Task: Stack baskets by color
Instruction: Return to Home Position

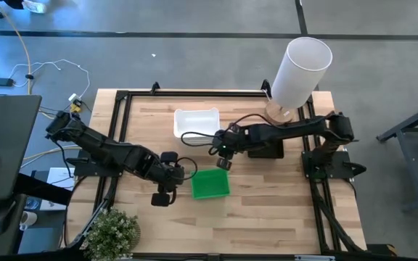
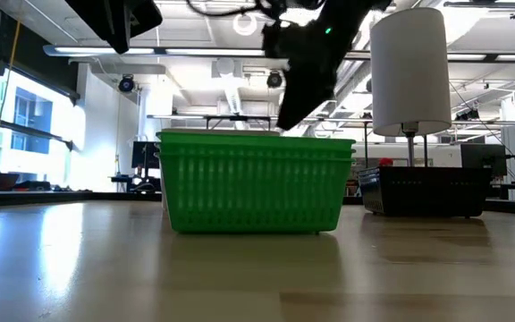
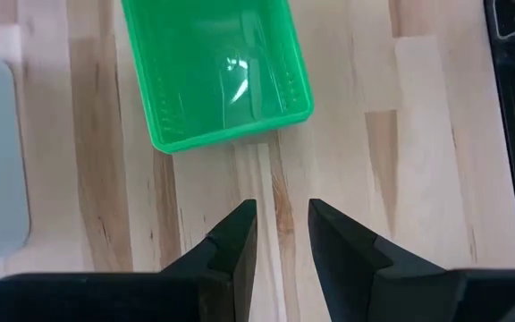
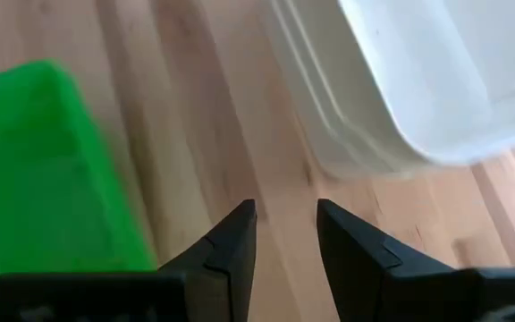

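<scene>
One big wooden surface point(image 1: 267, 210) holds everything. Two dark arms reach in over it, the left arm point(image 1: 100, 148) from one side and the right arm point(image 1: 296, 130) from the other.

One tall white tube point(image 1: 301, 71) stands at the back on the right side.

There are three piles of baskets, one of each color. The white pile point(image 1: 197, 122) sits at the back, near the middle. The green pile point(image 1: 210, 184) sits in the middle of the surface, nearer the front, apart from the white one. From the low view the green pile shows two rims, one on top of the other; I cannot count more than that. The black pile point(image 2: 427, 190) has slots in its side. It sits to the right of the white pile, just in front of the tube, with the right arm above it.

One small leafy plant point(image 1: 111, 232) sits at the front left corner.

The left gripper point(image 3: 282, 210) hangs above bare wood just beside the green pile, not touching it. Its jaws are spread a little and hold nothing.

The right gripper point(image 4: 286, 210) hangs over the bare wood between the green pile and the white pile. Its jaws are spread a little too, with nothing in them.
</scene>
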`<state>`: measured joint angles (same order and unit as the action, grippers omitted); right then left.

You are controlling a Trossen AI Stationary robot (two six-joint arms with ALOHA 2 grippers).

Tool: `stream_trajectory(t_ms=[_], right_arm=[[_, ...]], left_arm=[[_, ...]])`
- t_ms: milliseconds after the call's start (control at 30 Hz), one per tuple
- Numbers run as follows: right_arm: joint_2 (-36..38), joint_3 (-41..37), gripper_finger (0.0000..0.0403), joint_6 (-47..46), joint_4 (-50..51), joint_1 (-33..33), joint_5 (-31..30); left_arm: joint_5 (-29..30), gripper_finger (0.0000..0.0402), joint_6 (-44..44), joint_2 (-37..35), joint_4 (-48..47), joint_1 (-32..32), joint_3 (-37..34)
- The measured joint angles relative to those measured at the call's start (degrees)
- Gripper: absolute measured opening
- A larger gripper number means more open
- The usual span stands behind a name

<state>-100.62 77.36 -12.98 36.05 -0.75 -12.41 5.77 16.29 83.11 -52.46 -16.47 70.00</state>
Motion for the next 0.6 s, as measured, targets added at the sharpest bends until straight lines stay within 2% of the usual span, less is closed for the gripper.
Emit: stream_trajectory(t_ms=[100, 433, 600], right_arm=[[2.53, 0.02, 0.0108, 0.39, 2.82, -1.72, 0.07], [10.91, 0.01, 0.0108, 2.95, 5.91, -9.01, 0.21], [14.93, 0.02, 0.0108, 5.37, 5.91, -12.95, -4.14]], left_arm=[[1.15, 0.0090, -0.29, -1.69, 4.23, -0.91, -2.86], [-0.11, 0.0090, 4.55, -13.82, 27.14, -2.48, -22.12], [0.08, 0.0090, 4.14, -21.73, 37.09, -3.56, -30.86]])
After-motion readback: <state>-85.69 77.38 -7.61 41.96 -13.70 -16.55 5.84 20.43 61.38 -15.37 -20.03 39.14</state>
